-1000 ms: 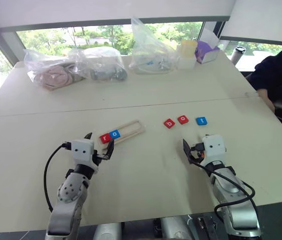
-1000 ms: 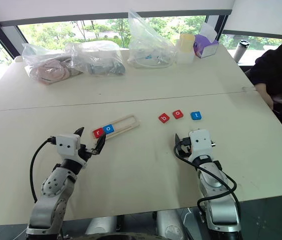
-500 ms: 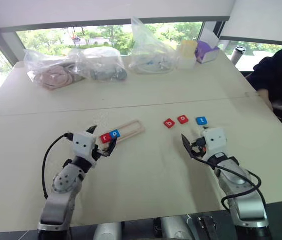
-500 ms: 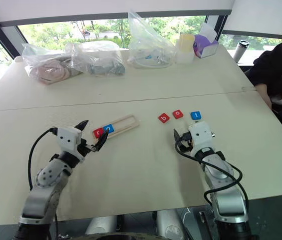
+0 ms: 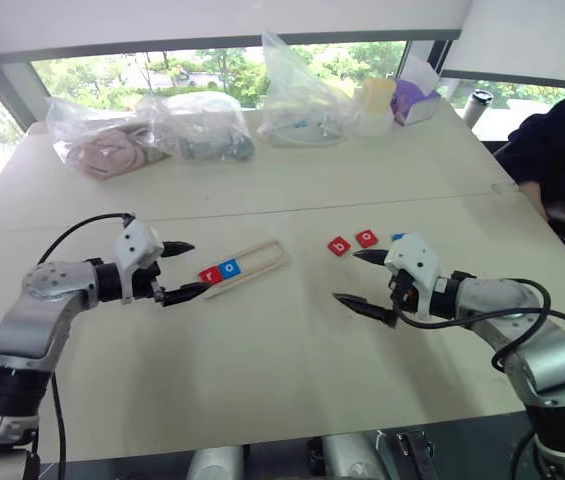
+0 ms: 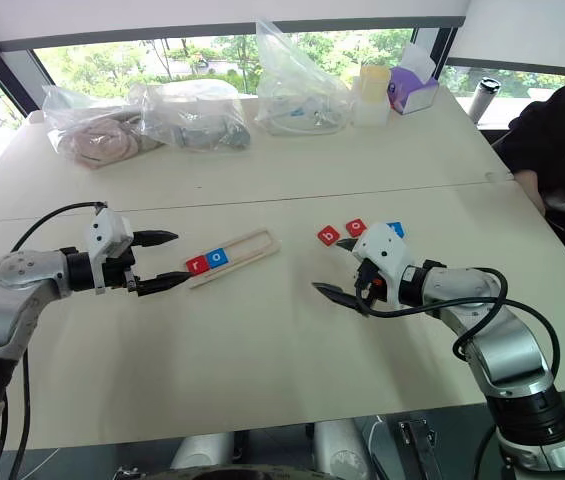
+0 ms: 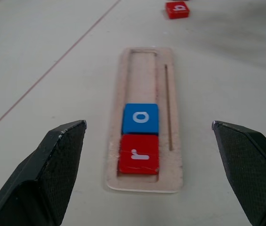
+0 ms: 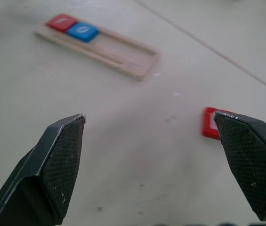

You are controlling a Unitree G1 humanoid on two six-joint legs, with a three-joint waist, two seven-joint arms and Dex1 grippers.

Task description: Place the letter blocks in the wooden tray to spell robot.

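The wooden tray (image 5: 262, 260) lies slanted at mid-table with a red r block (image 5: 209, 275) and a blue o block (image 5: 229, 268) side by side at its left end. My left gripper (image 5: 199, 266) hovers open just left of that end, pointing along the tray (image 7: 144, 61). To the right of the tray lie a loose red b block (image 5: 338, 246) and a red o block (image 5: 366, 238), with a blue t block (image 5: 399, 238) partly hidden behind my right wrist. My right gripper (image 5: 345, 276) is open and empty, just in front of the b block, pointing left.
Three filled plastic bags (image 5: 202, 125) line the table's far side, with a yellow-lidded container (image 5: 374, 108) and a purple tissue box (image 5: 417, 100) beside them. A person in a dark sleeve (image 5: 562, 150) sits at the far right edge.
Both arms have swung their elbows outward and lifted a little. The grippers, which pointed away from me, now point inward toward each other. Both stayed open; the blocks and tray have not moved.
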